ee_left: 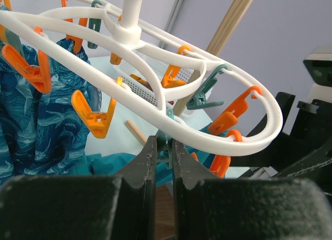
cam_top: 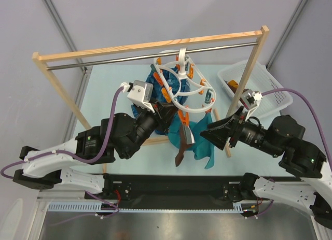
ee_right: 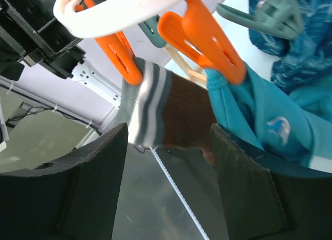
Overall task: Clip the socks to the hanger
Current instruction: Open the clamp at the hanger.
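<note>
Hanger (cam_top: 181, 82) of white looped plastic hangs by its hook from the metal bar (cam_top: 104, 61) of the wooden-framed rack (cam_top: 129, 47) in the top view, above the pale surface (cam_top: 101, 92). A blue patterned cloth (cam_top: 150, 82) hangs at its left side and a teal cloth (cam_top: 202, 144) at its near side. The dark brown sock (cam_top: 180, 153) dangles just beside the teal cloth. The left gripper (cam_top: 165, 113) reaches in under the ring from the left. The right gripper (cam_top: 207, 132) sits close to the teal cloth on the right. A white basket (cam_top: 270, 79) stands at the far right.

From the left wrist, the left gripper (ee_left: 164, 145) is clenched on a grey-teal clip (ee_left: 166, 156) beneath the white ring, its fingers (ee_left: 142, 167) almost meeting. Orange clips (ee_left: 96, 118) dangle around the ring.

From the right wrist, the right gripper (ee_right: 168, 136) is released, fingers (ee_right: 93, 193) spread wide, with the sock showing between them. An orange clip (ee_right: 124, 56) pinches the sock's grey-and-white striped cuff. A neighbouring clip (ee_right: 205, 40), also orange, holds the teal cloth.
</note>
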Controlling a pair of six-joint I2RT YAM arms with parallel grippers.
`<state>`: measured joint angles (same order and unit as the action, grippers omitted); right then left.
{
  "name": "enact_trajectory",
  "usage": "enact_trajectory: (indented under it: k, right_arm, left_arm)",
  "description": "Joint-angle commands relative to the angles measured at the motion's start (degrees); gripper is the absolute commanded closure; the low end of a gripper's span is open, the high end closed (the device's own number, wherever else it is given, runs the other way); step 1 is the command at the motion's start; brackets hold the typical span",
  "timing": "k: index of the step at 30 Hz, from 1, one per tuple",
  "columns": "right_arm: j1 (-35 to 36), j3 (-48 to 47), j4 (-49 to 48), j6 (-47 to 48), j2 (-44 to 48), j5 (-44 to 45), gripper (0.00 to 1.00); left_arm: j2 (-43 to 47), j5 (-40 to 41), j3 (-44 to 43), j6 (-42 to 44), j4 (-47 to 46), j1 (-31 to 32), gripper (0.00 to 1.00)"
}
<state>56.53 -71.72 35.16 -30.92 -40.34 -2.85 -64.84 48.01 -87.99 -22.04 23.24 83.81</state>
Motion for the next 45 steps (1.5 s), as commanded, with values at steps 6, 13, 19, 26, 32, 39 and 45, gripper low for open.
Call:
enact_trajectory:
  k: [6,13,19,26,32,39,45]
  right_arm:
    - [0.2,-10.2,16.9,1.0,4.0,28.3,0.38]
    - [0.2,-13.3,29.6,-2.2,-1.1,47.3,0.39]
    - [-3.0,-8.8,30.8,-2.5,-7.7,62.9,0.51]
    - [-60.2,4.1,8.4,11.3,-10.4,5.5,0.55]
    - [-77.4,5.5,1.2,8.8,-21.8,-13.5,0.53]
    - [-78.7,2.1,-9.2,4.0,-34.0,-11.8,0.5]
    - [-78.7,-6.4,-10.4,5.6,-48.8,-14.7,0.5]
  left_arm:
    - [-0.1,0.8,-3.6,-0.9,3.3,-0.5,1.0]
    - [0.3,0.0,-7.2,-1.0,9.8,-0.5,1.0]
    - [0.9,-2.1,-9.5,-0.6,13.0,-0.5,1.0]
    - [1.7,-2.6,-9.0,0.3,13.4,-0.5,1.0]
    - [3.0,-3.6,-6.0,1.3,9.4,-0.5,1.0]
    - [3.0,-5.4,-4.0,1.8,5.3,-0.5,1.0]
    - [3.0,-7.1,-2.9,1.1,3.5,-0.5,1.0]
